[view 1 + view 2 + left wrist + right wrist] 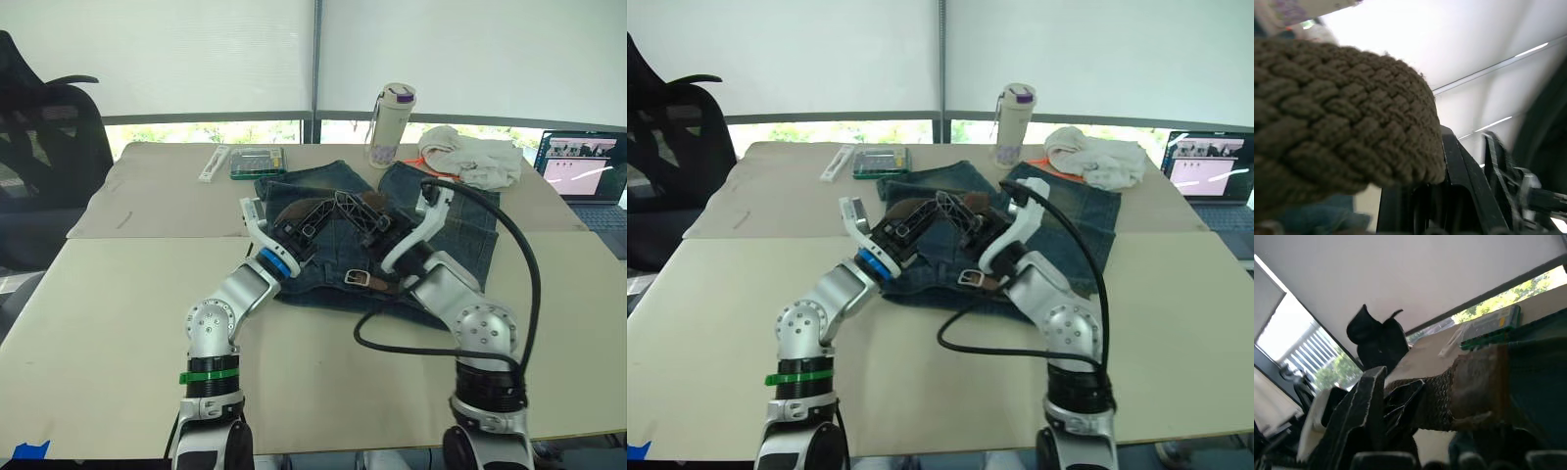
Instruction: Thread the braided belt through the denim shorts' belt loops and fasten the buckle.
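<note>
Both grippers, left [328, 211] and right [377, 223], meet above the denim shorts [460, 211], fingers holding the braided belt [1337, 142], probably passing its tip across. One end, with the buckle [359, 278], lies on the waistband, so fastening waits.

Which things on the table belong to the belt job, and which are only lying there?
Job: denim shorts, braided belt, buckle.

Lying about: bottle, off-white cloth, green case, white strip, laptop.
</note>
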